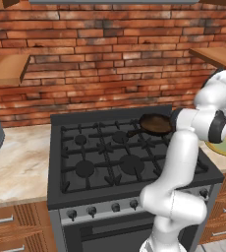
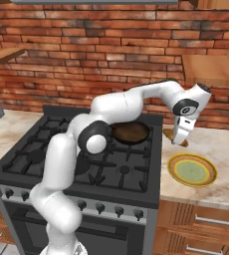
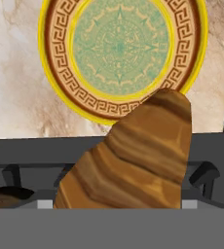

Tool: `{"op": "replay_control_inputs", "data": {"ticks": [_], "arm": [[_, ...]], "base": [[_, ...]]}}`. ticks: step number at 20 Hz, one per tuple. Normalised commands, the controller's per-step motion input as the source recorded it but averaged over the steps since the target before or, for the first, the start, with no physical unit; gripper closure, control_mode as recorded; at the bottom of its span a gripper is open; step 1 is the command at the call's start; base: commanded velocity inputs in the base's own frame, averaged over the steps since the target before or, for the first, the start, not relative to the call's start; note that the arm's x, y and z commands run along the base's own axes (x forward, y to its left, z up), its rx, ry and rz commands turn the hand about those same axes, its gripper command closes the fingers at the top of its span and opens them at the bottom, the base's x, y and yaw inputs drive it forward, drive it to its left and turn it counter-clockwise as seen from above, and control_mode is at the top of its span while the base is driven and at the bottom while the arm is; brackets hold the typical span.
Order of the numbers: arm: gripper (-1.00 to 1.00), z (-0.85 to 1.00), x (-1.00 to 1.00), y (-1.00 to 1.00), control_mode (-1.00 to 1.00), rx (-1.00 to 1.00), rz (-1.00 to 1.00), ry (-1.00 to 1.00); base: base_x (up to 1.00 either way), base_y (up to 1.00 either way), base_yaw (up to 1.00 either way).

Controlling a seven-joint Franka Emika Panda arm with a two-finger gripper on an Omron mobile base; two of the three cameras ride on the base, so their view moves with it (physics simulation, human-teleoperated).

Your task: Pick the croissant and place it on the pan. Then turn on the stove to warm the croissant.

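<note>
Tool hangs low over the tabletop right of the stove, seemingly closed on the croissant, though its fingers are hidden. Light, flaky and crushable, the pastry wants a gentle hold across its thick middle.

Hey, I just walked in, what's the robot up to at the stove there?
The white arm reaches right, past the stove, with its gripper low over the counter beside the yellow-green plate. The croissant sits right in front of the hand camera, apparently at the fingers, though a firm grip cannot be confirmed. The pan waits empty on a back burner.
</note>
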Motion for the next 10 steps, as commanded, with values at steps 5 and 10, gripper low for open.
{"op": "replay_control_inputs", "data": {"ticks": [5, 10], "arm": [[1.0, 0.19, -0.24, 0.67, -1.0, -0.05, 0.01, -0.1], [1.0, 0.22, -0.28, 0.65, -1.0, -0.05, 0.0, -0.11]], "base": [[0.0, 0.0, 0.0], [0.0, 0.0, 0.0]]}}
